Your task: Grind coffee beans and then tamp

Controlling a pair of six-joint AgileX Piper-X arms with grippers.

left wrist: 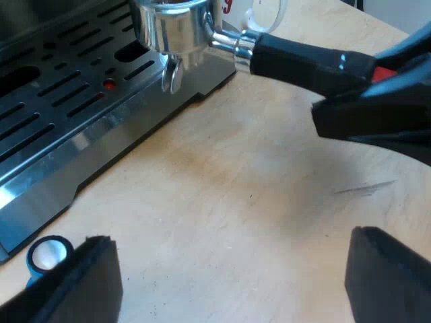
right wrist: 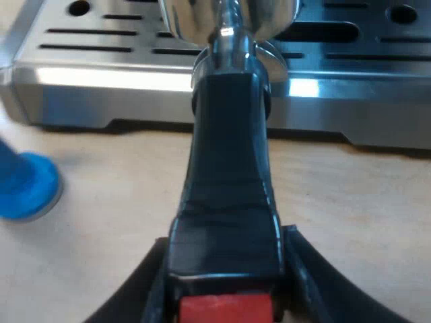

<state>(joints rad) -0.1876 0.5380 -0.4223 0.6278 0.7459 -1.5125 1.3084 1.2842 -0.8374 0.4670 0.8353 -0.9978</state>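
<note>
Left wrist view: my left gripper (left wrist: 229, 259) hangs wide open and empty over the table (left wrist: 256, 188). The blue tamper (left wrist: 47, 256) sits untouched beside one finger, and the holder (left wrist: 175, 33) hovers at the machine's drip tray (left wrist: 67, 121). There might be grounds in it, honestly can't tell. Right wrist view: right gripper (right wrist: 229, 282) is clamped on the holder's handle (right wrist: 229, 188) near the red end, so tamping's not yet done.

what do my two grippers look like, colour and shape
Both are plain black, no markings visible. The left gripper has two blocky, flat-ended fingers; the right gripper has the same kind.
</note>
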